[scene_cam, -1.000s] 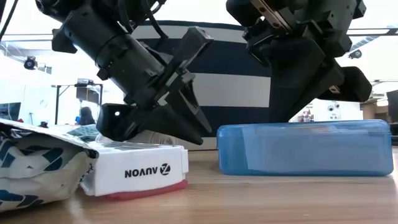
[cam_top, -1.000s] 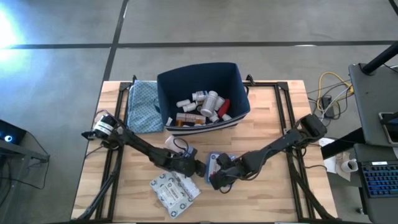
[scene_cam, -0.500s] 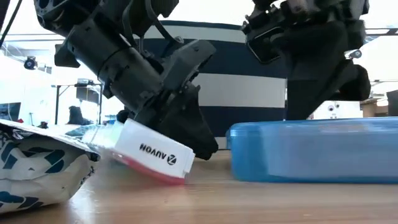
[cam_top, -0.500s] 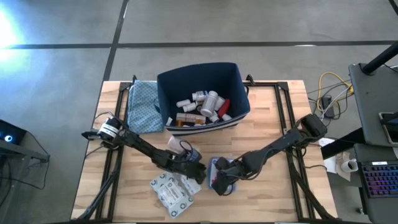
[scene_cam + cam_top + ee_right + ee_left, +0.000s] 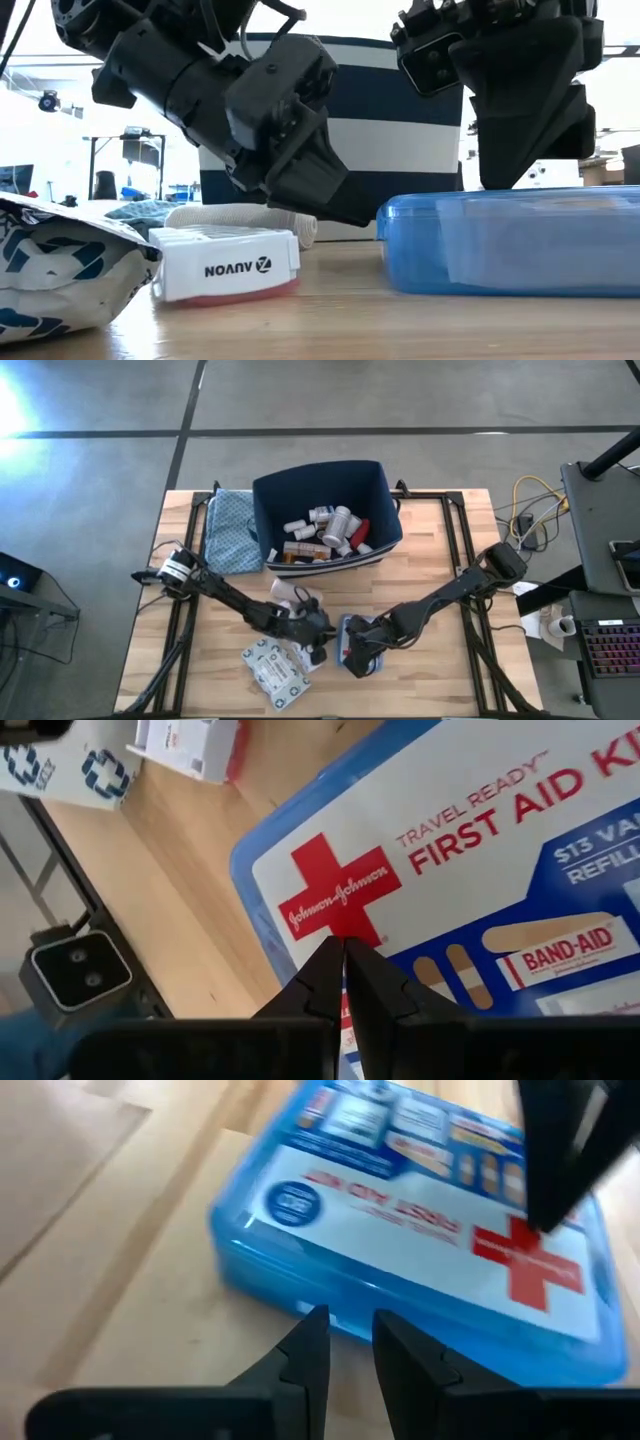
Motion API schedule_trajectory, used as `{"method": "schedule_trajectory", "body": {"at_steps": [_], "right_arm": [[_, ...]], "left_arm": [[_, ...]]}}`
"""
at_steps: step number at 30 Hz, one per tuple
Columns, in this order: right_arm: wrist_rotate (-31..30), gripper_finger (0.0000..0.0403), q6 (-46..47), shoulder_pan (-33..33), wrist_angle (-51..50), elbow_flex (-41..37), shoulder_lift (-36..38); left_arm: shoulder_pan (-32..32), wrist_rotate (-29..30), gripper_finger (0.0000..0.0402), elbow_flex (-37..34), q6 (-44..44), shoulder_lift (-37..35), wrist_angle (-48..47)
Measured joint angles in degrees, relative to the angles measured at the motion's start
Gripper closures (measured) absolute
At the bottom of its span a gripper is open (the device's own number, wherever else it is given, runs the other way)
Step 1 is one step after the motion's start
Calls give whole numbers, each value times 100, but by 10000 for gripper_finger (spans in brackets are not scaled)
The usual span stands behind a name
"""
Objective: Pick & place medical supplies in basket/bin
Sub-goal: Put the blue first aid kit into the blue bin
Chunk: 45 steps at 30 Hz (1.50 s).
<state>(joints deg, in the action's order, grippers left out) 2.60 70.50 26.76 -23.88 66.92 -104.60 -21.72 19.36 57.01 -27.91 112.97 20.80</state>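
Note:
The blue-white first-aid box (image 5: 347,632) (image 5: 510,245) (image 5: 420,1230) lies flat on the wood in front of the navy bin (image 5: 330,558) (image 5: 400,130), which holds bottles and tubes. My right gripper (image 5: 345,945) (image 5: 520,178) is shut, on the box's lid. My left gripper (image 5: 347,1330) (image 5: 320,643) hangs low beside the box's side wall, its fingers a narrow gap apart with nothing between them. A white AUVON box (image 5: 225,265) (image 5: 185,740) lies flat on the table. A printed packet (image 5: 272,670) (image 5: 60,270) lies by it. My right gripper presses its shut fingertips on the first-aid box's lid next to the red cross (image 5: 335,890), coming from above and pointing down. The box lies flat on the table under it. My left gripper's fingertips (image 5: 315,1320) stand at the box's side wall; whether they touch it I cannot tell.
A white gauze roll (image 5: 240,215) (image 5: 288,593) lies behind the AUVON box. A blue patterned cloth (image 5: 230,530) sits left of the bin. Bare wood (image 5: 430,560) lies right of the bin and along the near right edge.
The AUVON box tipped up on one edge under my left gripper, then dropped flat again. My left gripper moved toward the first-aid box. The first-aid box slid toward the table's near edge under my right gripper.

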Motion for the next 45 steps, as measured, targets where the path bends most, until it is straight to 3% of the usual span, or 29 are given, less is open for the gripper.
{"method": "schedule_trajectory", "body": {"at_steps": [7,18,24,32,36,42,45], "right_arm": [[65,394,-66,-4,12,0,9],[128,394,-57,-5,28,-18,22],[302,394,-49,-4,11,-69,24],[137,394,-219,119,5,5,182],[-254,394,-211,209,-466,106,428],[-475,394,232,335,-2167,141,582],[-355,394,260,339,-1828,-24,554]], "left_arm": [[-20,-394,340,-4,128,155,7],[-47,-431,340,595,459,675,103],[-127,-397,340,595,357,571,-517],[-238,-219,340,581,339,314,-578],[-242,-98,340,678,338,248,-576],[-236,15,340,776,477,262,-552],[-222,21,340,723,486,275,-559]]}}
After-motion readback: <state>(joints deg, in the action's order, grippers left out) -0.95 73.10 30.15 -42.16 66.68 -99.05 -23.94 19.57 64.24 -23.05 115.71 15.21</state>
